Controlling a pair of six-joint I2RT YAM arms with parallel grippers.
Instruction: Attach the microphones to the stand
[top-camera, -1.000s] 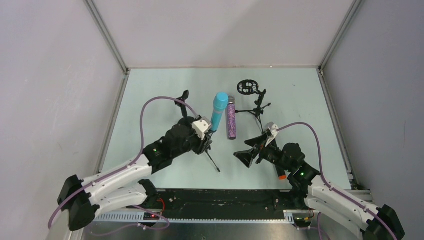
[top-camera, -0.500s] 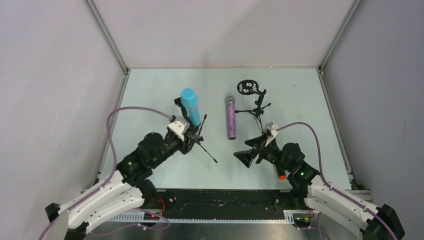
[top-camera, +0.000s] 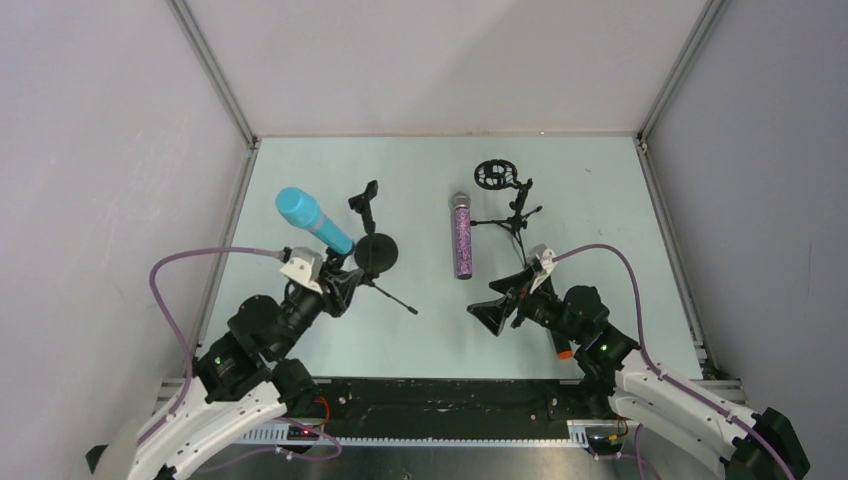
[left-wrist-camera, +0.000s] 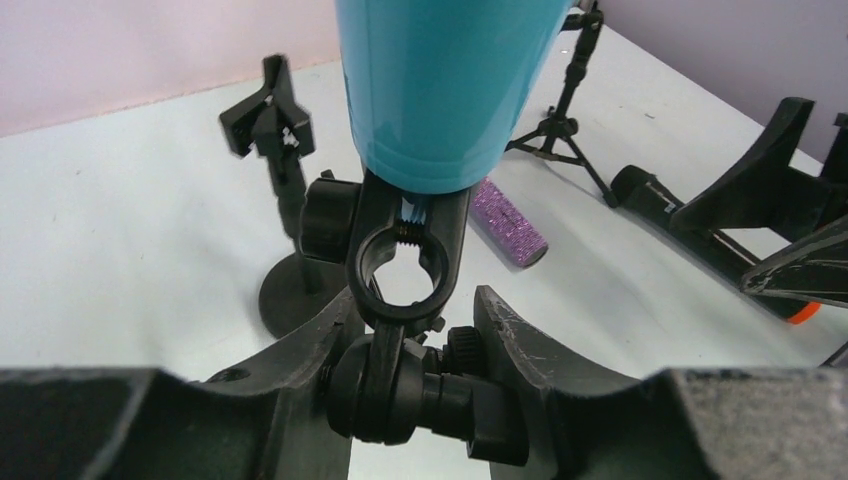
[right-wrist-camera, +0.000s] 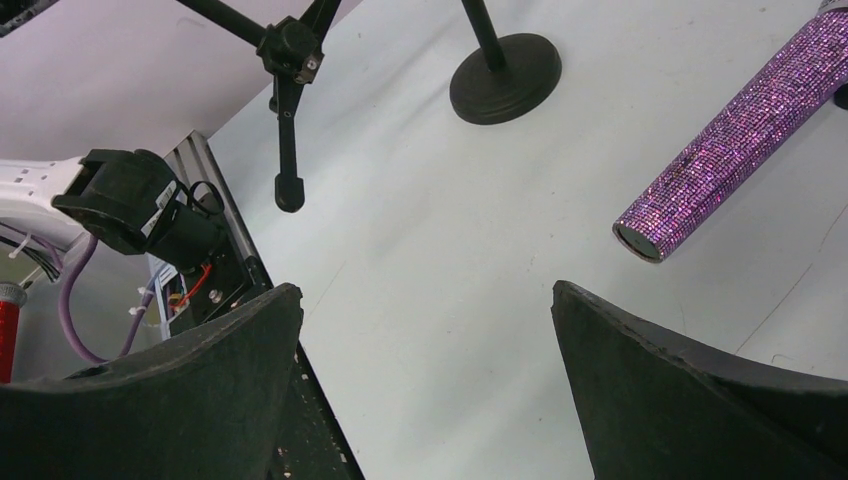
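1. Light-blue microphone (top-camera: 312, 220) is raised off the table (top-camera: 430, 170) at the left. It tilts toward the far left, and its lower end (left-wrist-camera: 440, 90) sits at the black clip of a small tripod stand (left-wrist-camera: 405, 270).
2. Left gripper (top-camera: 340, 283) is clamped on that stand. The wrist view shows both fingers (left-wrist-camera: 530, 350) pressed on the knuckle joint just under the clip ring. One thin leg (top-camera: 395, 298) sticks out toward the middle of the table.
3. Round-base stand (top-camera: 376, 255) stands upright just beside the held microphone, with its clip (left-wrist-camera: 265, 110) empty.
4. Purple glitter microphone (top-camera: 462, 237) lies flat near the table's centre with its silver mesh head at the far end. It touches neither arm.
5. Far tripod stand (top-camera: 515, 215) stands to the right of the purple microphone, with a round ring mount (top-camera: 491, 174) beyond it.
6. Right gripper (top-camera: 497, 300) hovers low over bare table with its jaws spread wide and nothing between them (right-wrist-camera: 425, 295).
7. Black microphone (left-wrist-camera: 700, 235) with an orange end (top-camera: 565, 353) lies on the table, partly under the right arm.
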